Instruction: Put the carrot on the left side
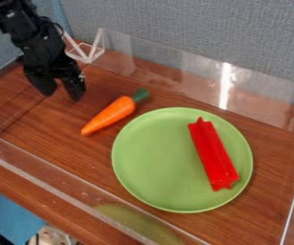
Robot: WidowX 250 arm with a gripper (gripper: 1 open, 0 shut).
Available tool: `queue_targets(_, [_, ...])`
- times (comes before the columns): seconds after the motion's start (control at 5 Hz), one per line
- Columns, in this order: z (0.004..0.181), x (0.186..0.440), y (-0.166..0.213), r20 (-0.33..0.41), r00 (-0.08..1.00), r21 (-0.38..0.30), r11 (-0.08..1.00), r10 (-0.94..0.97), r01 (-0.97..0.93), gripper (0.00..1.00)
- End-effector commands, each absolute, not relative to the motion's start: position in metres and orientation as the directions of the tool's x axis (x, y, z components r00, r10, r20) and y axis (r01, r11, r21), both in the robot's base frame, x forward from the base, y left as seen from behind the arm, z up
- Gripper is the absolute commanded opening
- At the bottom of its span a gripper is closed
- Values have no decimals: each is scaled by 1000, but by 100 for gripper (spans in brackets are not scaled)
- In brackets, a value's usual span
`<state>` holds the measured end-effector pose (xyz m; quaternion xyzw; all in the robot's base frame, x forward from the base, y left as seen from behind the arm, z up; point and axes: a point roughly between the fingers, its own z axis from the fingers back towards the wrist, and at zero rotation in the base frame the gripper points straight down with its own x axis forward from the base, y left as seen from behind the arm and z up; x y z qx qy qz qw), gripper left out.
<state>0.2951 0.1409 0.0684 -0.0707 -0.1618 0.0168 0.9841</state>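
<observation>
The orange toy carrot point(112, 114) lies flat on the wooden table, its dark green stem end pointing up-right toward the back wall. It rests just off the plate's upper-left rim. My black gripper point(57, 89) hangs above and to the left of the carrot, apart from it. Its two fingers stand spread, pointing down, with nothing between them.
A long red ridged bar point(214, 153) lies on the right half of the green plate. Clear acrylic walls point(226, 81) ring the wooden table, with a low front wall point(59, 196). A triangular corner bracket sits behind the arm at the back left.
</observation>
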Motion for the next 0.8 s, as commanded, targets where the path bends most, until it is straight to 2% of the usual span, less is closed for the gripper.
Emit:
queue_targets(0.0, [80,315,126,371,926,-121,992,73,-29,100])
queue_targets(0.2, [69,329,106,370,922,-134,988,116,-70,100])
queue_targets(0.6, [46,330,90,352,930,-163,985,106,-51,100])
